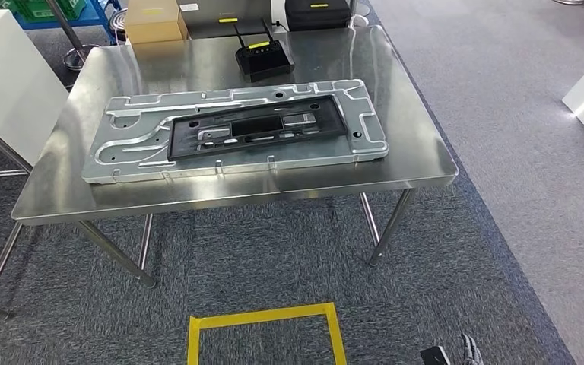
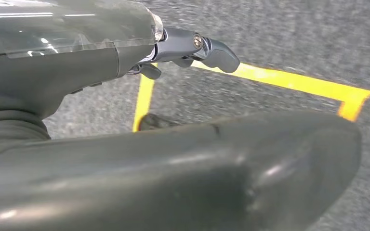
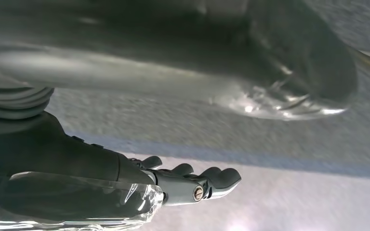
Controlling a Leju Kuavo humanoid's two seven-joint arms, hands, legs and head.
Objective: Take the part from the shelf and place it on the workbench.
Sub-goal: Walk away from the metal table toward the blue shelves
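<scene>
1. The part (image 1: 236, 131), a long silver stamped panel with a black frame (image 1: 258, 125) lying on it, rests flat on the steel workbench (image 1: 418, 156) ahead of me. I judge it already placed, so what is left is only to stay clear.
2. Its long axis runs across my view, roughly parallel to the workbench's near edge; it sits toward the near half of the top, with a black router (image 1: 264, 58) and a cardboard box (image 1: 155, 20) beyond it.
3. Both my hands hang well short of the workbench's near edge, over the carpet. My right hand (image 1: 468, 350) barely shows, well off the part's right end.
4. My left hand (image 2: 192, 50) hangs over the yellow tape square (image 1: 265, 334) on the floor, fingers loosely extended, holding nothing.
5. My right hand in its wrist view holds nothing either, fingers slightly curled and apart.
6. Neither hand is clearly nearer the part, to my eye.
7. Hard to make out: the shelf, and my palms behind the blurred thumbs.
</scene>
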